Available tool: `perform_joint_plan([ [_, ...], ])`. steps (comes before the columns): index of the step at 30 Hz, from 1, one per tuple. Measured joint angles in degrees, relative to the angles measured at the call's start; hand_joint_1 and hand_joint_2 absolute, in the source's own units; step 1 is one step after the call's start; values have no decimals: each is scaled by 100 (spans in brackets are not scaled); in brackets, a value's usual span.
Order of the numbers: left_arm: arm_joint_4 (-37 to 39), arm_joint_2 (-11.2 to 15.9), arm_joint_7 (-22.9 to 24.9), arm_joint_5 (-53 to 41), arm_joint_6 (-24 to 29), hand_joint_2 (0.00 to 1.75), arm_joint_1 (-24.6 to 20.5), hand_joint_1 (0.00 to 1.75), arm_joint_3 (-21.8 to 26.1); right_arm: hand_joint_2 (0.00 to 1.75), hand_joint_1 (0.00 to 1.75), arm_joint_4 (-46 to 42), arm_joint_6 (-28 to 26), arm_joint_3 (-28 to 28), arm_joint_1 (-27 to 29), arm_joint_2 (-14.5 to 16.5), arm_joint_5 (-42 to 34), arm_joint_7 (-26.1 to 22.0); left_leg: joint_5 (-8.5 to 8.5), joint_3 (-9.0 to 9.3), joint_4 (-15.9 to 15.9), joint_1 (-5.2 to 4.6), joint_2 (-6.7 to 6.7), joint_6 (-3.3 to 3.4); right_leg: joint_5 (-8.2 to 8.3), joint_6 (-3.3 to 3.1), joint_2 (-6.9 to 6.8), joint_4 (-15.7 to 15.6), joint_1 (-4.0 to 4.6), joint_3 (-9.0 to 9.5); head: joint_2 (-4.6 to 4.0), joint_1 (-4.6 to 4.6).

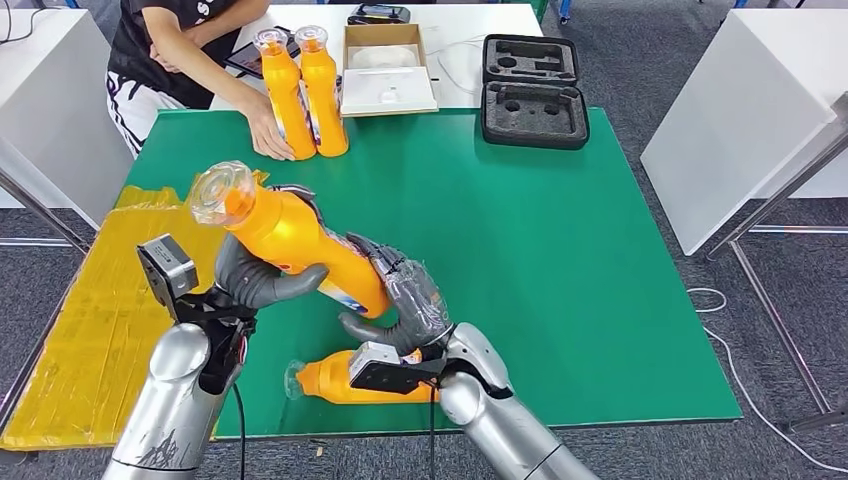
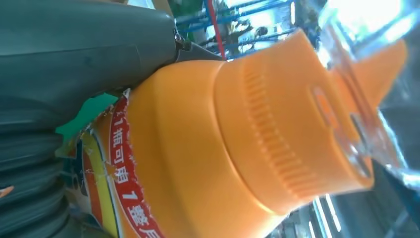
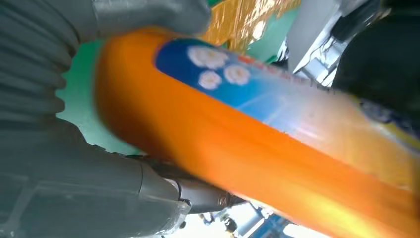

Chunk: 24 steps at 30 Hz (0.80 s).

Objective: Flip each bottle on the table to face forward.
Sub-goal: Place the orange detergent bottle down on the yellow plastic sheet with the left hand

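**Both hands on one orange bottle above the green table**

The green table spreads out beyond both hands, with a yellow sheet lying off to the left hand's outer side. A person sits at the far edge, well beyond the hands, one palm against two upright orange bottles. A black foam case and an open cardboard box sit farther still.

Between the hands, the raised bottle tilts, its clear cap up past the left hand. The left hand wraps its thumb and fingers around the bottle's upper body. The right hand clasps the lower end. Just beneath the right hand, another bottle lies on its side on the table.
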Motion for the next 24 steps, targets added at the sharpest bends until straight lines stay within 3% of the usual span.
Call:
perform_joint_plan([
  [7, -176, 53, -184, -257, 336, 175, 32, 175, 213, 175, 0, -350, -117, 17, 150, -79, -6, -20, 0, 0, 0, 0, -1, 0, 0, 0, 0, 0, 0, 0, 0, 0],
  [11, -270, 86, -171, -982, 838, 175, -5, 175, 339, 175, 0, -561, -279, -17, 185, -144, 207, 254, 0, 0, 0, 0, -2, 0, 0, 0, 0, 0, 0, 0, 0, 0],
  [18, -393, 355, -92, -4029, 2475, 175, -215, 175, 586, 175, 0, -1184, -508, -430, 422, -475, 733, 913, 3, 1, 0, 0, -4, 3, 1, 0, -2, 0, -1, 2, 0, 0],
  [24, -317, 733, 387, -6314, 2677, 175, -455, 175, 592, 175, 0, -1732, -501, -730, 754, -679, 1028, 1121, 2, 1, 0, 0, 0, 2, 1, 0, 0, 0, 0, -1, 0, -1],
])
